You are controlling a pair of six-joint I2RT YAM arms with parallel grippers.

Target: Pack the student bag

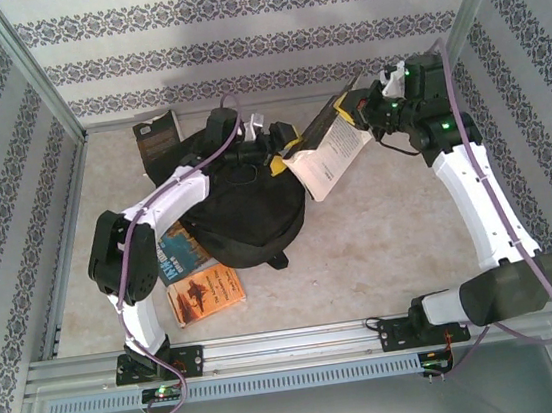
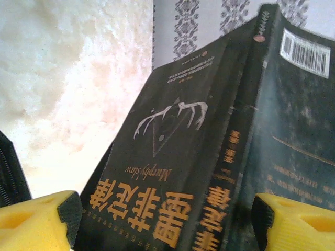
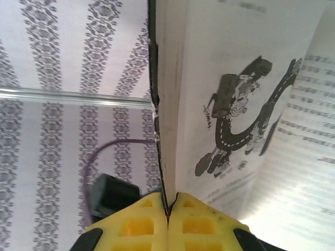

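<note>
Beige tabletop lying open rightward, black student bag slumping centre, I'm seeing left gripper spread, right gripper pinching book.

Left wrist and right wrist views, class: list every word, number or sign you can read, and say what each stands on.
"Murphy's law": upside down on the black book, front cover.
"墨菲定律": large orange characters, upside down, same cover.
Small print at that cover's top and orange spine characters: too small or blurred to read.
barcode, back cover: digits unreadable.
Printed page with a road drawing: text lines blurred.
</note>
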